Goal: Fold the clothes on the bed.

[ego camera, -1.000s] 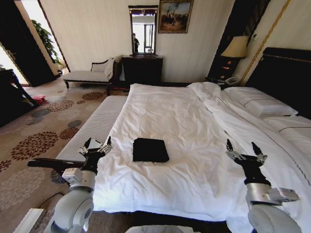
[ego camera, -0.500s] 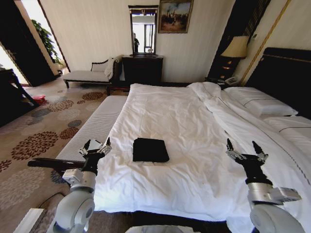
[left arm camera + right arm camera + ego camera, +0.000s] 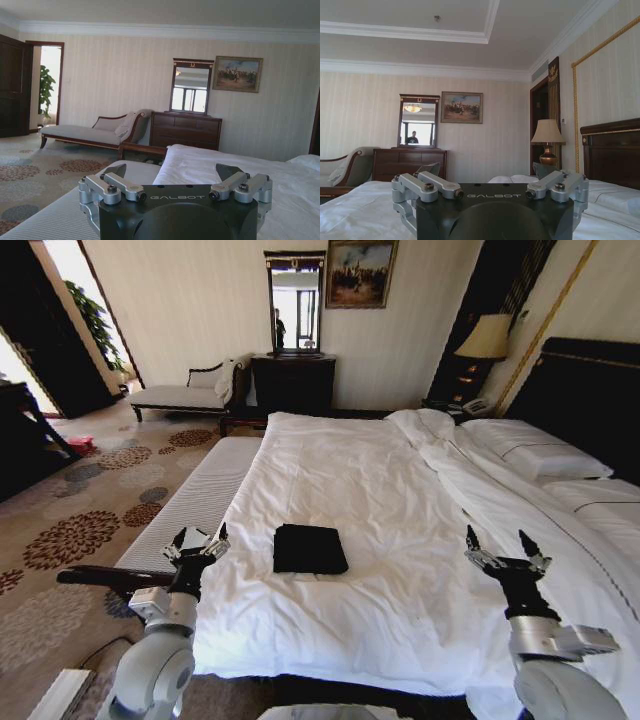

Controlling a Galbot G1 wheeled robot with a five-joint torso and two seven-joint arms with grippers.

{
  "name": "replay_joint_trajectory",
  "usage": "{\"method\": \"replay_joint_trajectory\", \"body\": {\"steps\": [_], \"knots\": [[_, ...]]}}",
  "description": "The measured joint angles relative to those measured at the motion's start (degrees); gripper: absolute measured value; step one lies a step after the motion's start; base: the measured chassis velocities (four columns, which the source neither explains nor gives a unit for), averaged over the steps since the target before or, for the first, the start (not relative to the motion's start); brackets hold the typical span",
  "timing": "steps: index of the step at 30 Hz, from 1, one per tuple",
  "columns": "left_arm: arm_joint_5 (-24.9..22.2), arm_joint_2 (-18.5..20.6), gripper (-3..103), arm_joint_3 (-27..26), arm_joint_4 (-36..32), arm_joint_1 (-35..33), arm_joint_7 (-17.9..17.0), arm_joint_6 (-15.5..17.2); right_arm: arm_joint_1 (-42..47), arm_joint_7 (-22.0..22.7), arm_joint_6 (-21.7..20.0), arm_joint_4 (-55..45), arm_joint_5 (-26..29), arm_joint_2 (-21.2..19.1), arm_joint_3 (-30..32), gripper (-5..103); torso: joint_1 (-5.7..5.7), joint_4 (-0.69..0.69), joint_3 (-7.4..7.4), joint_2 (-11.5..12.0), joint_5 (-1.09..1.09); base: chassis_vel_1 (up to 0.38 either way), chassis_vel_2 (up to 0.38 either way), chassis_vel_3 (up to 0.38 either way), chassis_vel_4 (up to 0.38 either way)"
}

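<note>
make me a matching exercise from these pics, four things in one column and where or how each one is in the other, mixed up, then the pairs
Things:
1. black T-shirt
2. left gripper
3. right gripper
4. lamp

Places or states:
A. open, raised over the near right part of the bed
B. unlit, beside the headboard
C. folded into a flat rectangle on the white duvet
D. open, raised above the striped bench at the bed's left side

Pairs: 1-C, 2-D, 3-A, 4-B
</note>
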State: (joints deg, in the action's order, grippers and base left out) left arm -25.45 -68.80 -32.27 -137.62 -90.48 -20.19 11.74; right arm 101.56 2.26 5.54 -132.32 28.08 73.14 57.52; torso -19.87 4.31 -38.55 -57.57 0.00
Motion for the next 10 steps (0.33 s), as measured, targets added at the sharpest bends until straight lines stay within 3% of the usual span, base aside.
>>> {"method": "replay_joint_trajectory", "body": {"steps": [6,10], "knots": [[0.0,0.0,100,0.0,0.0,0.0,0.0,0.0,0.0,0.0,0.0,0.0,0.0,0.0,0.0,100,0.0,0.0,0.0,0.0,-0.01,0.0,0.0,0.0,0.0],[0.0,0.0,100,0.0,0.0,0.0,0.0,0.0,0.0,0.0,0.0,0.0,0.0,0.0,0.0,100,0.0,0.0,0.0,0.0,-0.01,-0.036,-0.111,0.042,0.099]]}}
